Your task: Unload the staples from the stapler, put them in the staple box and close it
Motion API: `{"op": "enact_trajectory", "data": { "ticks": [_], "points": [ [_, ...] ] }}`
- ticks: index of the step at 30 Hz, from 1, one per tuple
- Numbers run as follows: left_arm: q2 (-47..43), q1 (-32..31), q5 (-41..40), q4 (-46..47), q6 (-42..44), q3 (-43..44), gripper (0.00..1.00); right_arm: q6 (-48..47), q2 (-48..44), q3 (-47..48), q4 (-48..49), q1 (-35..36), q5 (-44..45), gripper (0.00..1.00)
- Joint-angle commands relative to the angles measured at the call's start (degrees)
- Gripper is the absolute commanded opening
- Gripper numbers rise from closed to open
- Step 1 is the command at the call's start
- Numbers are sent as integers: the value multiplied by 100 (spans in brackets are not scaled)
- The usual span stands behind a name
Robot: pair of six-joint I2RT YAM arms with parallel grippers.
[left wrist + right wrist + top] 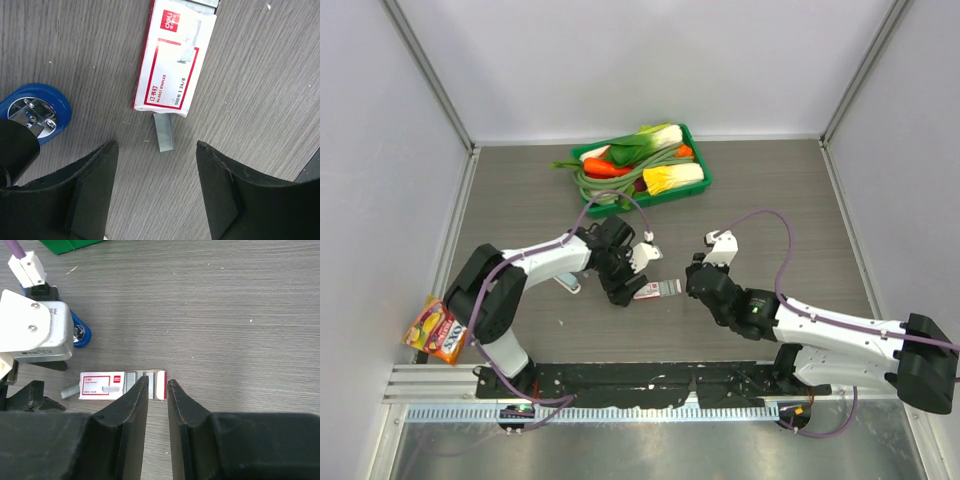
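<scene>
The stapler shows only as a dark blue rounded end with a shiny metal plate (35,111), left of my left gripper; it also shows in the right wrist view (81,335), behind the left wrist's white housing. The staples (164,131) are a short grey strip flat on the table, touching the carton's near end, also in the right wrist view (70,391). My left gripper (156,146) is open and empty, with the strip just beyond its fingertips. My right gripper (157,380) has its jaws a narrow gap apart, empty, over the carton's open end.
A red-and-white staple carton (174,60) lies between the grippers, its tray slid out (161,384); it shows in the top view (655,291). A pale blue-and-white object (567,284) lies left of the left gripper. A green vegetable tray (705,178) stands behind. A snack bag (438,330) is at the left.
</scene>
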Motion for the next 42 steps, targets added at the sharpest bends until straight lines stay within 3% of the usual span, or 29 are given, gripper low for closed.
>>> {"op": "enact_trajectory", "data": {
  "ticks": [1, 15, 20, 27, 37, 42],
  "points": [
    [182, -153, -211, 182, -58, 62, 67, 120, -187, -91, 21, -28, 203, 27],
    [446, -707, -1064, 279, -198, 62, 50, 164, -346, -197, 21, -46, 203, 20],
    [481, -725, -1073, 217, -251, 36, 40, 190, -390, -241, 39, -55, 203, 19],
    [419, -822, -924, 130, -357, -26, 34, 181, -433, -241, 47, -55, 212, 19],
    [24, -822, -819, -476, -313, 439, 3, 93, -381, -118, 100, -55, 212, 18],
    [-204, -629, -511, -1090, -357, 1063, 1, 58, -442, -30, 179, -63, 194, 19]
  ]
}}
